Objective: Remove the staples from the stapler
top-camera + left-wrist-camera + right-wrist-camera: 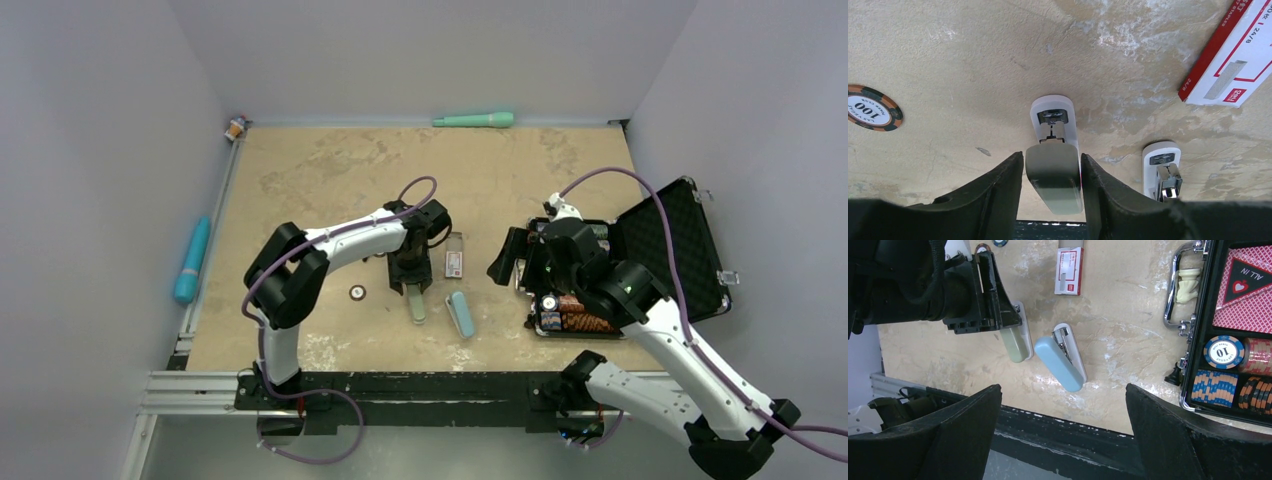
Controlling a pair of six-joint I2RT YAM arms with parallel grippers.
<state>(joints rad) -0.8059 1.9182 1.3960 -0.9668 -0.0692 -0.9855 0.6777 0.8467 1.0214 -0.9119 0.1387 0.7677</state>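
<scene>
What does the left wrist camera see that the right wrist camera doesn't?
Only the left wrist: the 100 printed on a loose poker chip, and the metal front end of the green stapler. Only the right wrist: the open case of chips and cards. Both: the left end effector gripping the green stapler, the blue stapler, the staple box.

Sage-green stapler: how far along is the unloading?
Done: nothing visible; no loose staples show. In hand: the left tool clamps the sage-green plastic stapler by its sides. Remaining: opening it and removing the staples; the right tool hangs open, empty.
</scene>
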